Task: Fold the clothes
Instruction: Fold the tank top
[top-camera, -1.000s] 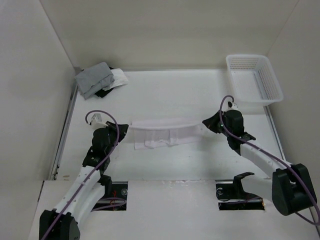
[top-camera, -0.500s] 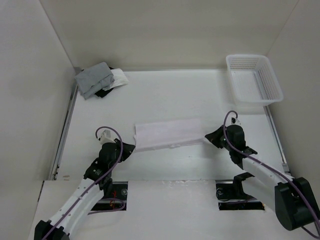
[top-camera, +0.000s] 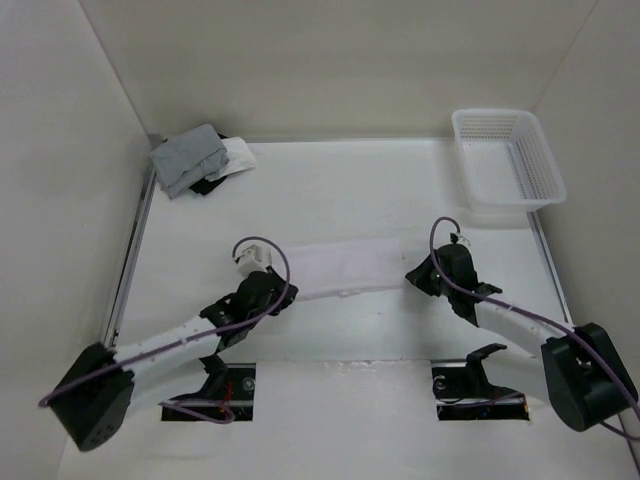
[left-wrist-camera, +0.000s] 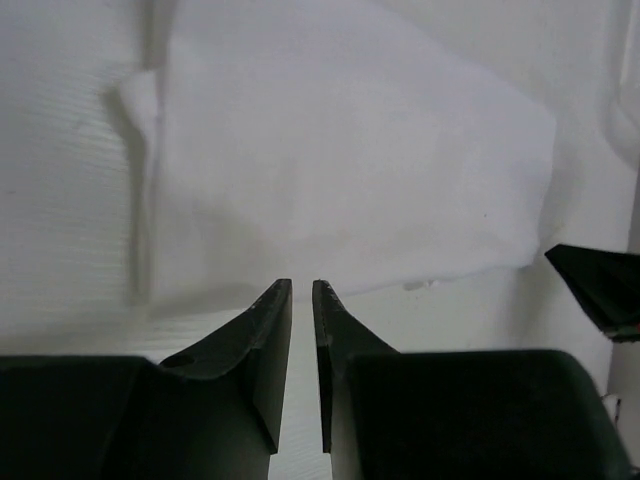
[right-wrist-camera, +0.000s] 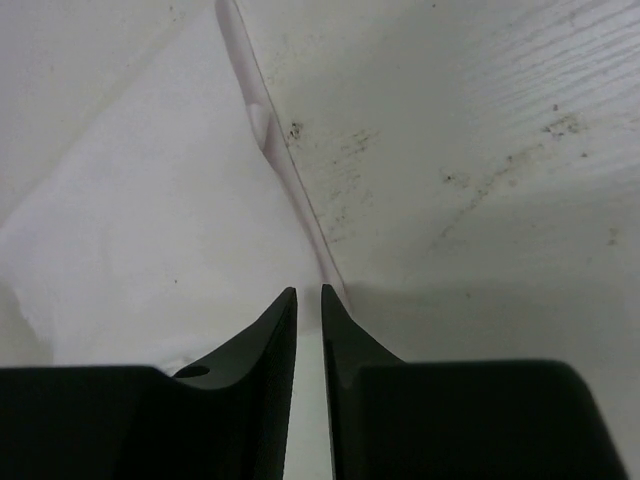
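Two are open just a crack, both empty: left end effector (top-camera: 284, 292), right end effector (top-camera: 411, 272) | clothes (top-camera: 345, 266): flat strip on the table (top-camera: 350, 190) between them, ends just beside each | risk: one may catch an edge as it moves off and drag the fold open

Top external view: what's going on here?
Two arms are folding a thin white garment, which lies flat on the table as a band between them. The left gripper sits at its left end, the right gripper at its right end. In the wrist views both sets of jaws stand slightly apart with no cloth between them, so neither holds it. A grey garment lies far left, a white basket far right.
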